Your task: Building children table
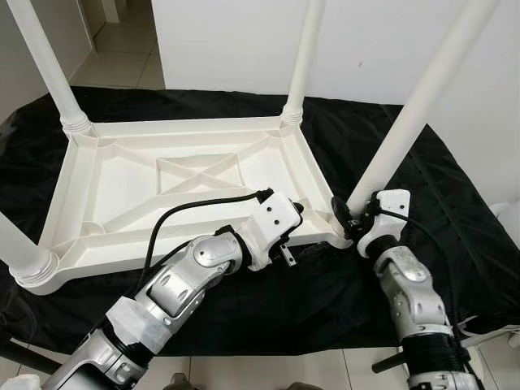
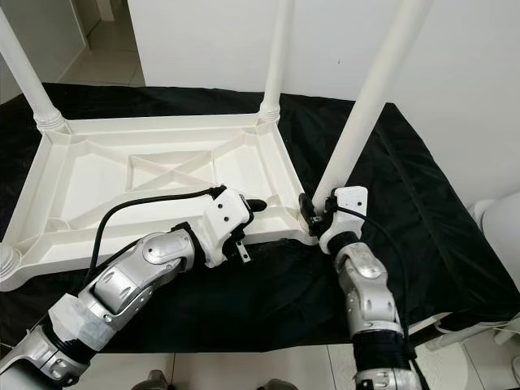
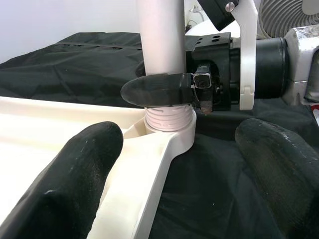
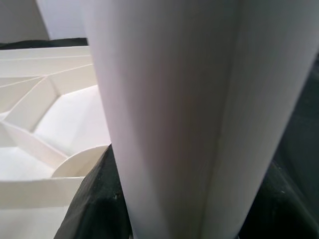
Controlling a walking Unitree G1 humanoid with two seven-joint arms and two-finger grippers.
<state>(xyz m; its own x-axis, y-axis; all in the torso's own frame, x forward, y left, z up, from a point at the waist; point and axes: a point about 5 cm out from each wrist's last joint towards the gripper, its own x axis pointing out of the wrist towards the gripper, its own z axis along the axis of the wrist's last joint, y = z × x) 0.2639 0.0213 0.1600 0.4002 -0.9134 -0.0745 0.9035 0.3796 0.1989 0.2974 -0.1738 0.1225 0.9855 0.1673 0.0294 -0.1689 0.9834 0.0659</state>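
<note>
A white plastic children's table (image 1: 122, 187) lies upside down on a black cloth (image 1: 406, 162). Its legs point up: one at the far left (image 1: 49, 65), one at the far right (image 1: 302, 65), one at the near left (image 1: 20, 244). The near right leg (image 1: 422, 97) stands upright in its corner socket (image 3: 169, 124). My right gripper (image 1: 348, 218) is shut on that leg just above the socket, and one finger (image 3: 159, 89) curls round it. My left gripper (image 1: 296, 213) is open beside the same corner. Its fingers (image 3: 75, 174) straddle the table's rim (image 3: 149, 169).
A white wall (image 1: 244, 41) rises close behind the table. A tiled floor (image 1: 122, 65) runs off at the far left. A white rounded object (image 1: 508, 215) sits off the cloth's right edge. A fan grille (image 3: 289, 15) is seen behind the right arm in the left wrist view.
</note>
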